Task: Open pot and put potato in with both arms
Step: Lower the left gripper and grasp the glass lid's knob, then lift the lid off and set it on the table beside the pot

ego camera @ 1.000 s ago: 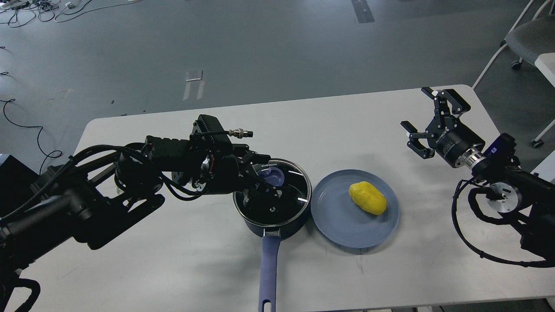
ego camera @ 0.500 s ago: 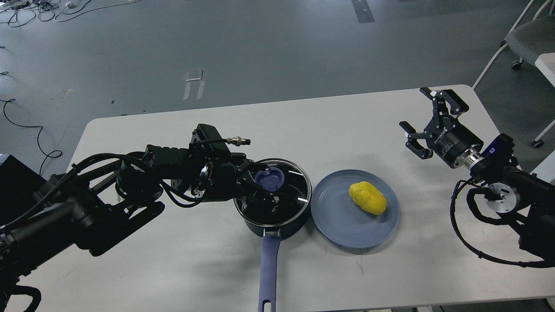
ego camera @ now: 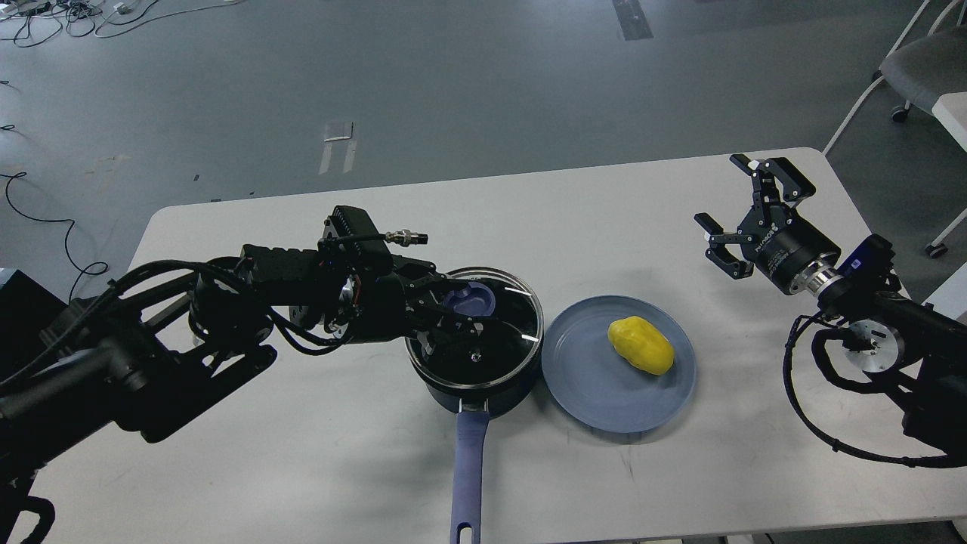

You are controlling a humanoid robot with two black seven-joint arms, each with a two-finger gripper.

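The dark navy pot stands at the table's middle, its long blue-purple handle pointing toward me. Its glass lid is on top, with the far edge raised a little above the rim. My left gripper reaches in from the left and is shut on the lid's blue knob. The yellow potato lies on a flat blue plate just right of the pot. My right gripper is open and empty, above the table's far right, well clear of the potato.
The white table holds only the pot and the plate. A chair stands beyond the right corner. Cables lie on the floor at the far left.
My left gripper has closed around the knob and drawn slightly back and up; the lid's far edge has risen with it. The right gripper has barely moved.
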